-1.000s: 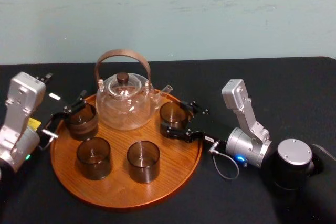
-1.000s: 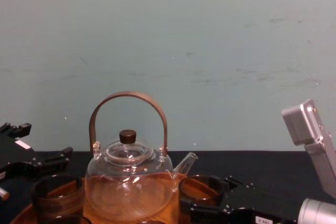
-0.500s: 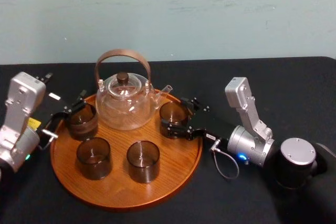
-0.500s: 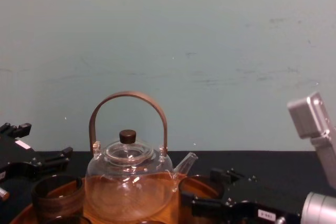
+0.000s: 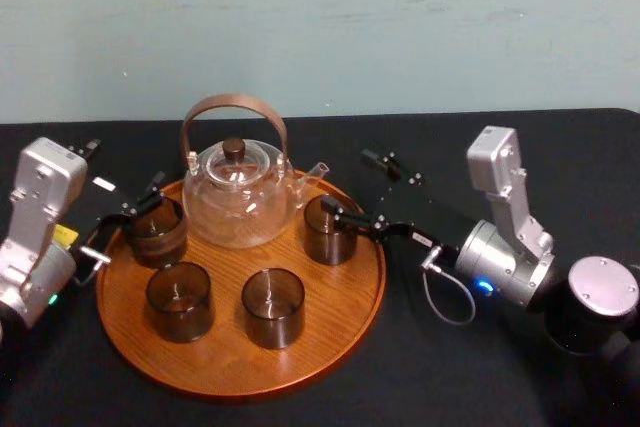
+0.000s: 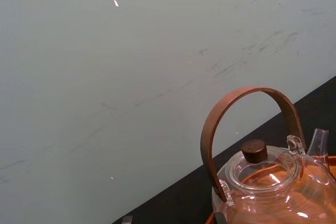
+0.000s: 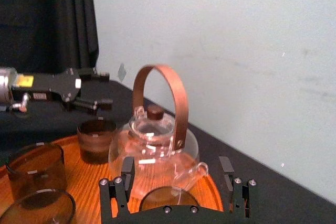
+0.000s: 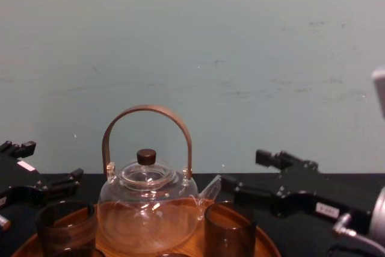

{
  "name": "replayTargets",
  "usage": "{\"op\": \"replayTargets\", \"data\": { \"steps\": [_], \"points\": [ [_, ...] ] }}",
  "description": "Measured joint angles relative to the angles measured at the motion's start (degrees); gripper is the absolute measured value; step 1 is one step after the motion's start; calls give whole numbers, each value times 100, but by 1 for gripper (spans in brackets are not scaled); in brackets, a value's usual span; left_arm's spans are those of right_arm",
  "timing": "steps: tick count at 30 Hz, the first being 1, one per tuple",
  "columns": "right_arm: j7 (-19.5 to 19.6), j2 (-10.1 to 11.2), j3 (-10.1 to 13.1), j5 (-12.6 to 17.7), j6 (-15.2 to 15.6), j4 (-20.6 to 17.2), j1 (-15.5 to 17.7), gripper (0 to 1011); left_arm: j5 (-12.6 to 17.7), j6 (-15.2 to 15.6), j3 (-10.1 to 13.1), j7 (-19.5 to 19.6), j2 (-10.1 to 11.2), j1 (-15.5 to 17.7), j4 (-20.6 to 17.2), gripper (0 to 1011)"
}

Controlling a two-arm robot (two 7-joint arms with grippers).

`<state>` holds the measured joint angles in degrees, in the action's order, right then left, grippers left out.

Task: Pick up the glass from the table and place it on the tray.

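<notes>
The round orange-brown wooden tray lies mid-table with a glass teapot at its back. A dark smoky glass stands upright on the tray's right rear, beside the teapot's spout; the chest view shows this glass too. My right gripper hangs open just right of it, clear of it, fingers spread. In the right wrist view that gripper frames the glass rim from behind. My left gripper rests open at the tray's left edge by another glass.
Two more dark glasses stand at the tray's front. The teapot's tall brown handle rises behind the glasses. Black tabletop spreads right of the tray, and a pale wall stands behind.
My right gripper has drawn back to the right and risen off the glass, leaving it standing on the tray. The left arm has stayed still.
</notes>
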<state>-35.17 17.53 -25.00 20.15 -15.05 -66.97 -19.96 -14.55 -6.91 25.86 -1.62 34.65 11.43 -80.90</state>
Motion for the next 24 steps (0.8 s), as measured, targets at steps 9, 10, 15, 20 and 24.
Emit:
{"op": "replayTargets", "data": {
  "steps": [9, 10, 15, 20, 24],
  "points": [
    [234, 230, 242, 102, -74, -559, 352, 1002, 0, 0, 0, 0, 0, 0, 0, 1001],
    [262, 246, 272, 111, -76, -580, 379, 1002, 0, 0, 0, 0, 0, 0, 0, 1001],
    [427, 356, 468, 143, -79, -687, 574, 1002, 0, 0, 0, 0, 0, 0, 0, 1001],
    [582, 464, 705, 204, -68, -783, 806, 1002, 0, 0, 0, 0, 0, 0, 0, 1001],
    [728, 532, 886, 202, -71, -843, 981, 1002, 0, 0, 0, 0, -1, 0, 0, 1001]
  ]
}}
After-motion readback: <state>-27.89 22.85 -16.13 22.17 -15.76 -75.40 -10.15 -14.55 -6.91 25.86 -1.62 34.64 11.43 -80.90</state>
